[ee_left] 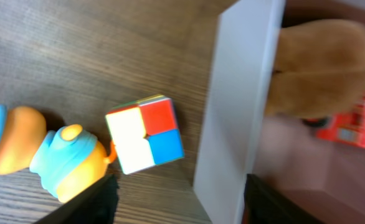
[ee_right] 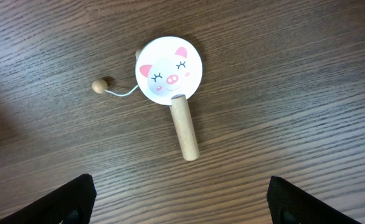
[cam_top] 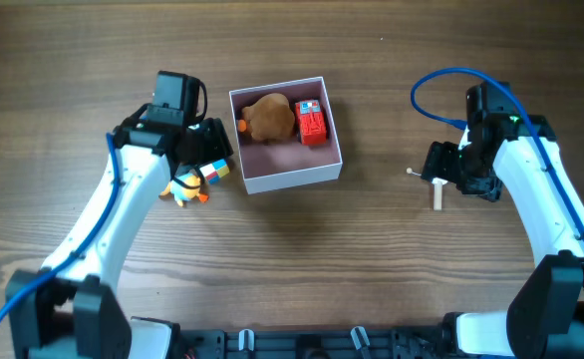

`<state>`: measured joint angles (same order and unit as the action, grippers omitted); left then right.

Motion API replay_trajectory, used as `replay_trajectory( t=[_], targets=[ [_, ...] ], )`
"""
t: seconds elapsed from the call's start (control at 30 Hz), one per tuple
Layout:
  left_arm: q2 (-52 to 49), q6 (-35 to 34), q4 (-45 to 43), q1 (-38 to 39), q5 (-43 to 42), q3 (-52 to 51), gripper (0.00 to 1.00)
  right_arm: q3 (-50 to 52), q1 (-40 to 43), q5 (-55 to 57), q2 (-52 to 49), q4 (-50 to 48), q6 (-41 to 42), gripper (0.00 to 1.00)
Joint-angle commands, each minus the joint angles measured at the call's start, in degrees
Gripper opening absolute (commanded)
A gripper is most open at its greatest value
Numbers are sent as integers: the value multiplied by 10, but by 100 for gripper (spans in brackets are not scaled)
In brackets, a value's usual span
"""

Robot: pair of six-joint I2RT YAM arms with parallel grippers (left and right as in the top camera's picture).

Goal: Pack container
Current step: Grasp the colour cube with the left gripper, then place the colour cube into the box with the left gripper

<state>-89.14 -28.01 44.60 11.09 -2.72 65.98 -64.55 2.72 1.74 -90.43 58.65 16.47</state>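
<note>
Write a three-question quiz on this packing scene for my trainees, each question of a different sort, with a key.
1. True or false: the cube lies inside the container.
2. Which toy does the right wrist view show ahead of the right claw? A: pig rattle. B: cube. C: spoon.
3. Fill in: ___ toys lie in the container.

Key
1. False: it lies outside, beside the wall.
2. A.
3. Two: a plush and a red toy.
</note>
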Motion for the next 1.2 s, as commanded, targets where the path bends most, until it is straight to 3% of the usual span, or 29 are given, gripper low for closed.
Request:
replay_trajectory(
  t=[0.0, 0.43, 0.73, 0.83, 0.9, 0.97, 1.17],
  targets=[
    [-46, -58, 0, -1, 32, 8, 62, 4, -1, -11, -2, 0, 6, 88],
    [-129, -59, -19, -1, 74, 8, 77, 4, -1, -18, -2, 1, 6, 86],
    [-156, -52, -33, -1, 84, 8, 78, 4, -1, -18, -2, 3, 4, 83],
    [-156, -52, -35, -1, 84, 8, 70, 4, -1, -18, -2, 3, 4, 83],
    [-156, -52, -41, -1, 84, 8, 54, 4, -1, -18, -2, 5, 4, 83],
    [-156, -40, -49, -1, 84, 8, 47, 4, -1, -18, -2, 7, 4, 82],
    [-144, 8, -36, -1, 83, 32, 47, 4, -1, -18, -2, 11, 4, 80]
  ],
)
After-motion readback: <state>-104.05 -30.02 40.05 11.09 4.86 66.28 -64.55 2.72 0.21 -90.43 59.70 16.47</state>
